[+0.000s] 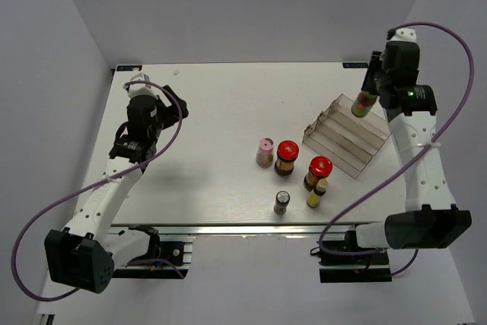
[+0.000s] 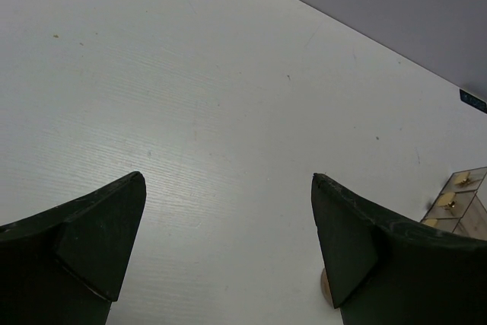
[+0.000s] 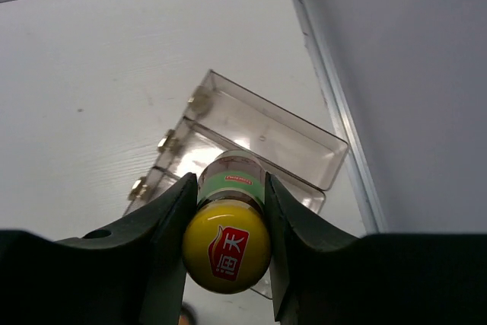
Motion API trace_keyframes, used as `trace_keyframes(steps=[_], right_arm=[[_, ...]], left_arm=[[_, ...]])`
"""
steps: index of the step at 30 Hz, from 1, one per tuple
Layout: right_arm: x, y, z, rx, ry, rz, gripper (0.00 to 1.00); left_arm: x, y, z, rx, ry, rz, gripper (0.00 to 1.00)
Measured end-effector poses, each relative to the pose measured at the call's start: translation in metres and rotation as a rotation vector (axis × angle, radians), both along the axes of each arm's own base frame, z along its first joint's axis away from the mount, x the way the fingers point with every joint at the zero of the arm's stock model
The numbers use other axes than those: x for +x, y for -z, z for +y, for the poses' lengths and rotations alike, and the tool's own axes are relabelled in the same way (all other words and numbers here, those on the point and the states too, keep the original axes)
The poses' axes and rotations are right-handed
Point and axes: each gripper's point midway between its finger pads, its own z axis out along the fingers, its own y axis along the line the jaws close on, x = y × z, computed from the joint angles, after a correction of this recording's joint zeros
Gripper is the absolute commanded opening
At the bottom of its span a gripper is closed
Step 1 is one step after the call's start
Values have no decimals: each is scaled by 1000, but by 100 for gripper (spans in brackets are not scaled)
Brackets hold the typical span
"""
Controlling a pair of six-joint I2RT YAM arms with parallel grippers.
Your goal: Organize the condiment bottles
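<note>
A yellow-capped bottle (image 3: 227, 253) is held tight by the right end effector (image 3: 230, 192) — over the clear rack (image 3: 268, 133). The left end effector (image 2: 228, 180) is spread wide over the desk (image 2: 190, 74).

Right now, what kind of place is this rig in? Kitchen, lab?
Looks like a lab test cell, not a kitchen: a plain white table boxed in by blank walls, a left arm and right arm bolted at its near edge, and condiment bottles staged beside a clear rack.
</note>
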Motion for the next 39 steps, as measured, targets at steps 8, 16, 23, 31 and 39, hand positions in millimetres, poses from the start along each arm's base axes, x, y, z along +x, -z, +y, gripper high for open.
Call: trace_keyframes(steps=[8,16,23,31,39], right_arm=[[-2,51,-96,87,262,108,0],[13,99,-118,115,298,155,0],[34,113,-130,101,303,123,0],[52,117,-142,58,306,92,0],[62,122,-146,54,303,75,0]], left_arm=[[14,16,-1,36,-3,50,98],[33,25,-9,54,28,85,98],[35,32,-11,75,48,103,98],[38,24,-11,80,52,88,98],[42,8,-10,80,44,55,98]])
